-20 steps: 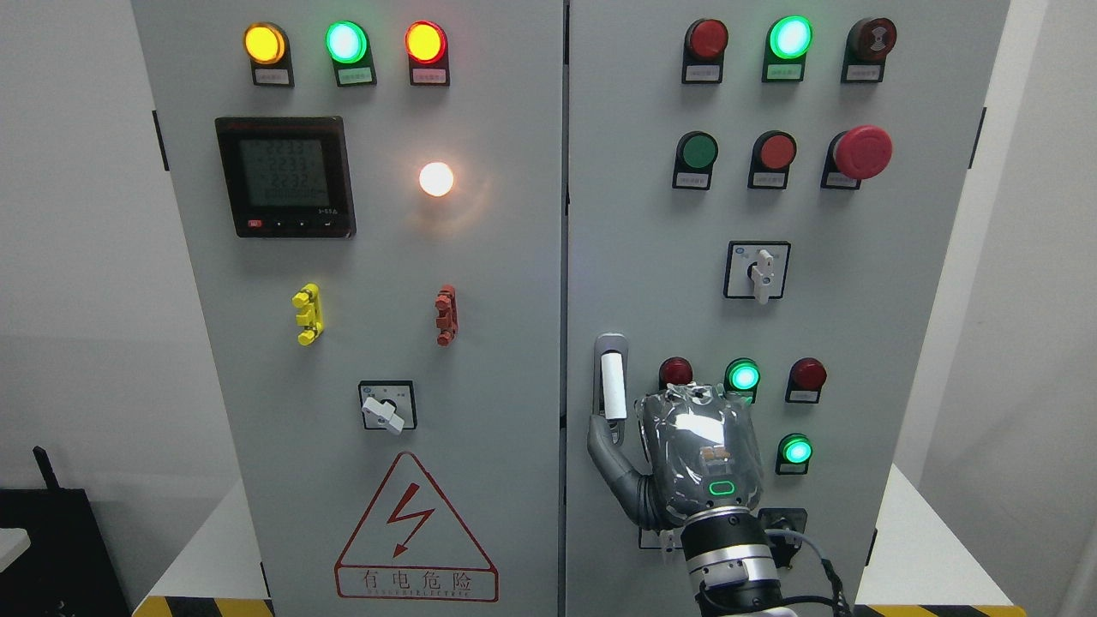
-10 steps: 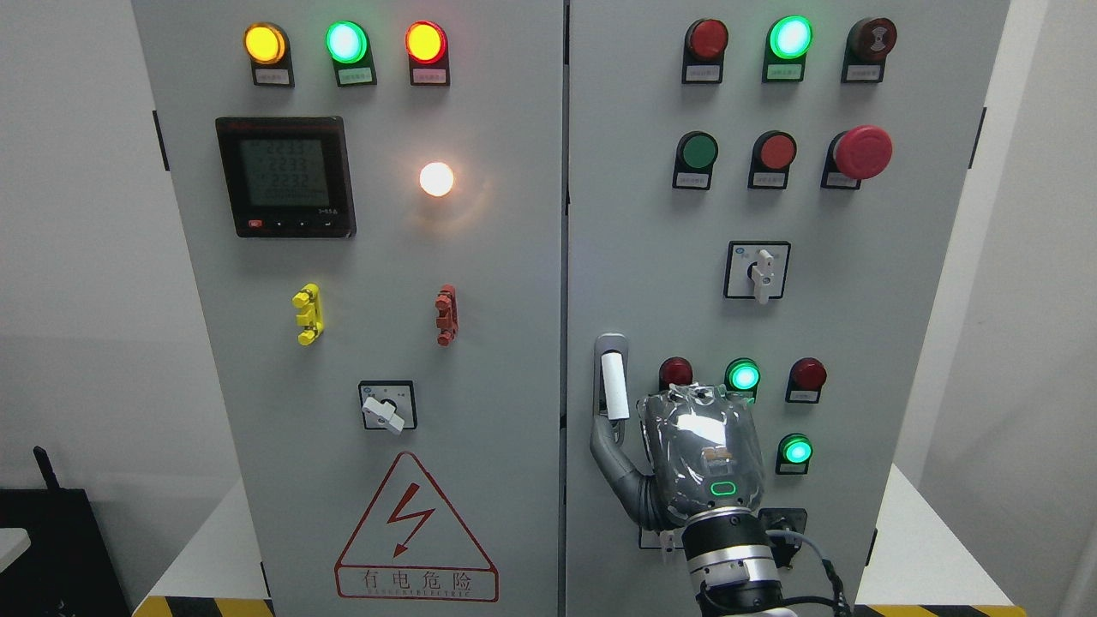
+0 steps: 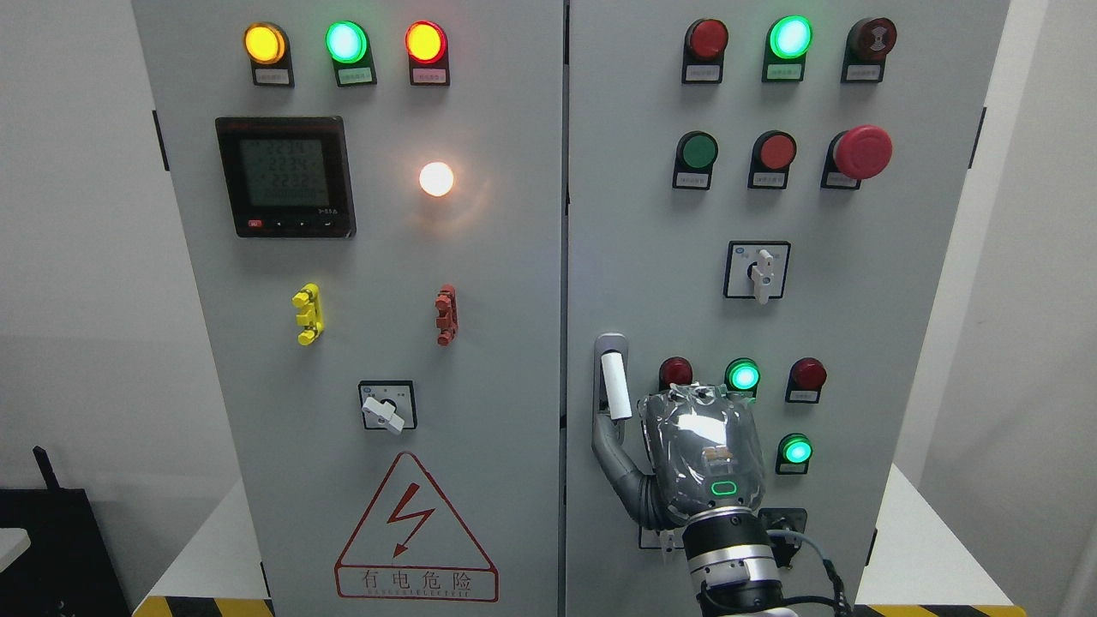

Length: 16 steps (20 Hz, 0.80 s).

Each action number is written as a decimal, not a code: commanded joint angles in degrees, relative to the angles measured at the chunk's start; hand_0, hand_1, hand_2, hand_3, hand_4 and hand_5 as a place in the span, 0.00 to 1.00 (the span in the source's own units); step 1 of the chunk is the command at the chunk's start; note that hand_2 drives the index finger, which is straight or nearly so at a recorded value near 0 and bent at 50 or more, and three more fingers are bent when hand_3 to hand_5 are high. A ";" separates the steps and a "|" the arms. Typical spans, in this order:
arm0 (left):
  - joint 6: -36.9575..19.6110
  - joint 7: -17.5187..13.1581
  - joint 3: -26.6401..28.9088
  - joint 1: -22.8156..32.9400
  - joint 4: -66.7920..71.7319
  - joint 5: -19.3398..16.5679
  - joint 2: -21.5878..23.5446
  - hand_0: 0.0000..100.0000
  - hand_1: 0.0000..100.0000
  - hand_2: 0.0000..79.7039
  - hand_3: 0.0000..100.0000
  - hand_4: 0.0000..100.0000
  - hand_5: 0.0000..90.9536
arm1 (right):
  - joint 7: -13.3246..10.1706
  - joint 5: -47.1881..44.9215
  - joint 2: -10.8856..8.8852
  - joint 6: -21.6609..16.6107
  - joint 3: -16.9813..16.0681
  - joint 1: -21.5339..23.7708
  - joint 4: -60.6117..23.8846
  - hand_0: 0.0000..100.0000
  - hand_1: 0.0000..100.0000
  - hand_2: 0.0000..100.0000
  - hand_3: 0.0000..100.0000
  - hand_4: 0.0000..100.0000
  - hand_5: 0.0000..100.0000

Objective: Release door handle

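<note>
Slightly further right than a second ago, the right hand [image 3: 703, 458] rests its thumb under the white door handle [image 3: 614, 386] of the grey cabinet [image 3: 514, 343], other fingers hidden, grip unclear.

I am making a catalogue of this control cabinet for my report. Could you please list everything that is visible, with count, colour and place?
cabinet: 1, grey, two doors, fills the middle
lamps: 4 lit on left door, yellow, green, red on top, white below
meter: 1, black, upper left door
clips: 2, yellow and red, mid left door
rotary switches: 2, white knobs, one per door
warning triangle: 1, red, bottom of left door
round buttons and lamps: 9, red or green, right door
emergency stop: 1, red, upper right door
door handle: 1, white, left edge of right door
right hand: 1, grey, plastic-covered, below the handle, thumb at its lower end
</note>
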 commanded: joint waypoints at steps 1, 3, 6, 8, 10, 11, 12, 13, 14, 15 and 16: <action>0.00 0.05 -0.01 0.00 -1.76 -0.04 0.00 0.12 0.39 0.00 0.00 0.00 0.00 | -0.05 0.00 0.01 0.12 -0.05 -0.03 -0.05 0.59 0.06 0.98 1.00 0.93 0.91; 0.00 0.05 0.07 0.00 -1.76 0.04 0.00 0.12 0.39 0.00 0.00 0.00 0.00 | -0.14 0.00 0.01 0.12 -0.05 0.05 -0.14 0.60 0.05 0.98 1.00 0.93 0.91; 0.00 0.05 0.07 0.00 -1.76 -0.04 0.00 0.12 0.39 0.00 0.00 0.00 0.00 | -0.14 0.00 0.01 0.39 -0.05 0.05 -0.14 0.60 0.05 0.98 1.00 0.93 0.92; 0.00 0.05 -0.01 0.00 -1.76 -0.04 0.00 0.12 0.39 0.00 0.00 0.00 0.00 | -0.14 0.00 0.01 0.47 -0.13 0.05 -0.23 0.60 0.05 0.98 1.00 0.93 0.92; 0.00 0.05 -0.01 0.00 -1.76 0.04 0.00 0.12 0.39 0.00 0.00 0.00 0.00 | -0.14 0.00 0.01 0.47 -0.13 0.05 -0.31 0.60 0.05 0.98 1.00 0.93 0.92; 0.00 0.05 -0.01 0.00 -1.76 0.04 0.00 0.12 0.39 0.00 0.00 0.00 0.00 | -0.14 -0.08 0.01 0.47 -0.13 0.05 -0.31 0.60 0.05 0.98 1.00 0.93 0.92; 0.00 0.05 -0.01 0.00 -1.76 -0.04 0.00 0.12 0.39 0.00 0.00 0.00 0.00 | -0.14 -0.09 0.01 0.56 -0.13 0.05 -0.31 0.60 0.05 0.98 1.00 0.93 0.92; 0.00 0.05 -0.01 0.00 -1.76 -0.04 0.00 0.12 0.39 0.00 0.00 0.00 0.00 | -0.14 -0.09 0.01 0.56 -0.13 0.05 -0.31 0.60 0.05 0.98 1.00 0.93 0.92; 0.00 0.05 -0.01 0.00 -1.76 0.04 0.00 0.12 0.39 0.00 0.00 0.00 0.00 | -0.14 -0.09 0.01 0.65 -0.13 0.14 -0.31 0.60 0.05 0.98 1.00 0.93 0.92; 0.00 0.05 -0.01 0.00 -1.76 0.04 0.00 0.12 0.39 0.00 0.00 0.00 0.00 | -0.14 -0.09 0.01 1.09 -0.13 0.14 -0.31 0.60 0.05 0.98 1.00 0.93 0.91; 0.00 0.05 -0.01 0.00 -1.76 0.04 0.00 0.12 0.39 0.00 0.00 0.00 0.00 | -0.14 -0.17 -0.07 1.26 -0.13 0.14 -0.31 0.60 0.05 0.98 1.00 0.93 0.91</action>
